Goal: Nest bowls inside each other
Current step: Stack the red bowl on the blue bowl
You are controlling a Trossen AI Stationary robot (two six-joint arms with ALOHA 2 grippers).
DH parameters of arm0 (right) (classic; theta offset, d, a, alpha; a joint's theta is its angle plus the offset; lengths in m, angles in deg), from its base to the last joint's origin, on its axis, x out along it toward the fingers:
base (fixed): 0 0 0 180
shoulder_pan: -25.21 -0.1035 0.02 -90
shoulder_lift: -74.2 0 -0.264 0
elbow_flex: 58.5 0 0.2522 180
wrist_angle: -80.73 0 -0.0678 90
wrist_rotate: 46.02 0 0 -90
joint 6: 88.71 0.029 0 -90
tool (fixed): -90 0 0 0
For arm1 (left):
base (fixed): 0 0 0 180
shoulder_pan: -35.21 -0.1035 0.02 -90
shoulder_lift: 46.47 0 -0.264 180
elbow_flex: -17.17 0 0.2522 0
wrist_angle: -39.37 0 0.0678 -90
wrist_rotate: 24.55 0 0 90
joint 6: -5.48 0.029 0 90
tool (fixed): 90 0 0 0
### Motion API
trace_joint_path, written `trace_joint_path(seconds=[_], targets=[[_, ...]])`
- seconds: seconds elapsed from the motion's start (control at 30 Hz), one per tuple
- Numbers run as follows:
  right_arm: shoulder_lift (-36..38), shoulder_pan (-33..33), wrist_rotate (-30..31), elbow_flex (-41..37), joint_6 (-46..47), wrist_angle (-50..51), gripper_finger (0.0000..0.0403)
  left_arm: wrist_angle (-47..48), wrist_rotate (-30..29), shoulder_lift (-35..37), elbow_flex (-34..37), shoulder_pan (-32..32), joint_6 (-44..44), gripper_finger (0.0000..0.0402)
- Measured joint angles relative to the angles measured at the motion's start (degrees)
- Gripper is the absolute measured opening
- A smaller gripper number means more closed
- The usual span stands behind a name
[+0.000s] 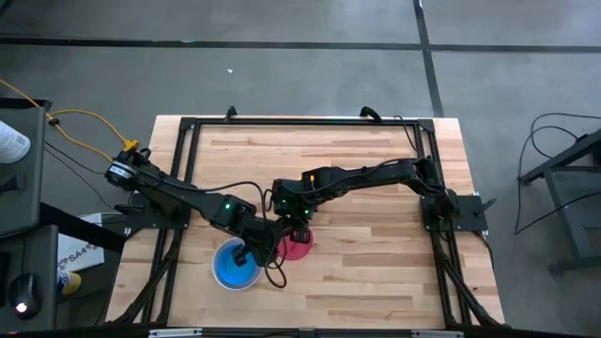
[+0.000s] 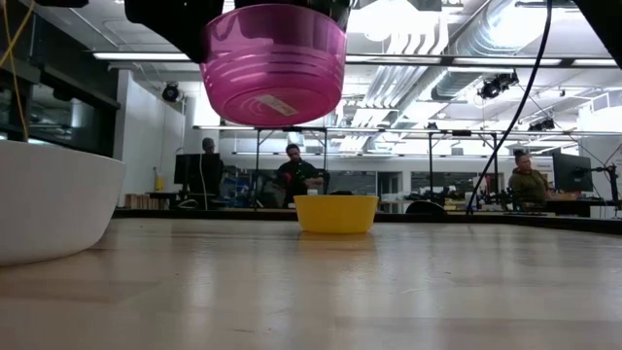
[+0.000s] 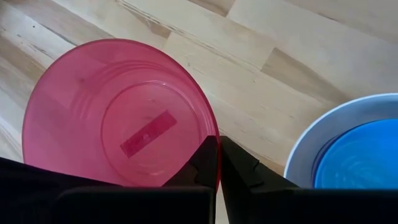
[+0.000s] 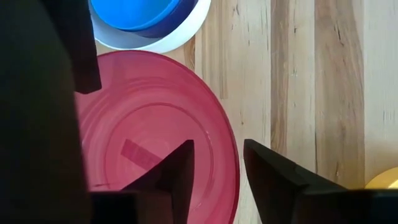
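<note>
A light wooden table (image 1: 376, 188) carries the white bowl (image 2: 49, 199) and, apparently farther back, the yellow bowl (image 2: 335, 214).

Left tool (image 3: 217, 163) clamped on the rim of the pink-red bowl (image 3: 118, 112); beside that bowl, blue bowl (image 3: 360, 155) nested in white bowl (image 3: 305, 152), over wooden surface (image 3: 280, 56).

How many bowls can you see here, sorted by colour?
Pink-red translucent plastic bowl: 1
Blue plastic bowl: 1
White plastic bowl: 1
Yellow plastic bowl: 1
Total: 4
</note>
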Motion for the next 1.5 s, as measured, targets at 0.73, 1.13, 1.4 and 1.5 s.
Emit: trace_joint_path(seconds=[0.73, 1.13, 1.4, 1.5], targets=[[0.02, 0.05, 0.01, 0.13, 2.24, -1.35, 0.0136, 1.99, -1.29, 1.55, 0.05, 0.04, -1.72, 0.0], [0.02, 0.86, 0.41, 0.13, 3.61, -1.08, 0.0136, 2.47, -3.82, 1.55, 0.05, 0.0, -2.37, 0.0], [0.09, 0.84, 0.06, 0.11, 3.11, -3.38, 0.0136, 2.45, -8.06, 2.31, 0.05, 2.31, -2.46, 0.0], [0.11, 0.86, 0.03, 0.11, 3.12, -3.66, 0.0136, 2.86, -8.28, 2.62, 0.05, 2.33, -3.27, 0.0]])
